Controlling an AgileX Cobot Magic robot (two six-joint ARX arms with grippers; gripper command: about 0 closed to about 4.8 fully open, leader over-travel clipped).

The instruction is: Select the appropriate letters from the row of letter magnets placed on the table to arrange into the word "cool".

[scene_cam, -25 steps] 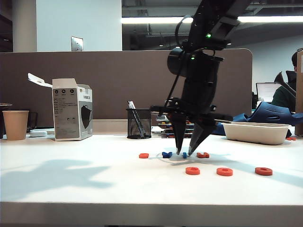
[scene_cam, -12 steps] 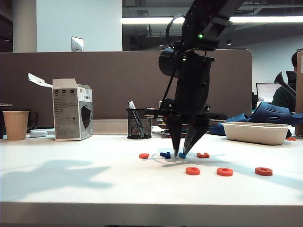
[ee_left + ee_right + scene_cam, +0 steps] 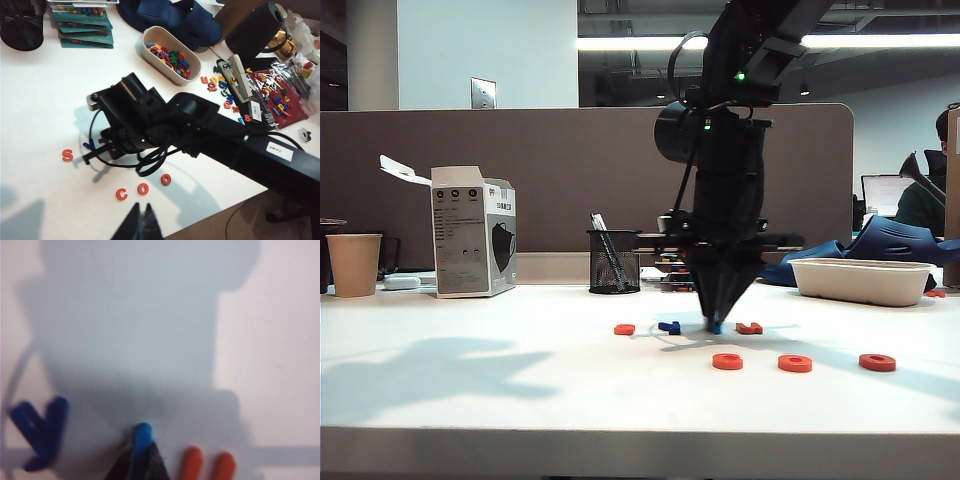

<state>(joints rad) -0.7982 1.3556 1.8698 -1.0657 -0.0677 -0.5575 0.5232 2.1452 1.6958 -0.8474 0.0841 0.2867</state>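
Right wrist view: the right gripper (image 3: 141, 452) is pinching the light-blue bar (image 3: 142, 436); next it needs lifting beside the orange letters (image 3: 794, 363). Left gripper (image 3: 140, 225) is sitting pressed together.

1. We see a brown partition (image 3: 500, 180) running behind the table (image 3: 470, 380) (white, matte).
2. Above it, we see a pale wall (image 3: 490, 50).
3. Ceiling strip lights (image 3: 640, 43) glow overhead.

Seven letter magnets (image 3: 670, 327) on the table (image 3: 520, 400): five orange, two blue. Among the orange, three rings (image 3: 794, 363) in the near row, one S-shape (image 3: 624, 329) and one U-shape (image 3: 749, 328) farther back. Along the far edge, one paper cup (image 3: 353, 264), one box (image 3: 472, 243), one mesh pen holder (image 3: 613, 261), one white tray (image 3: 860, 281).
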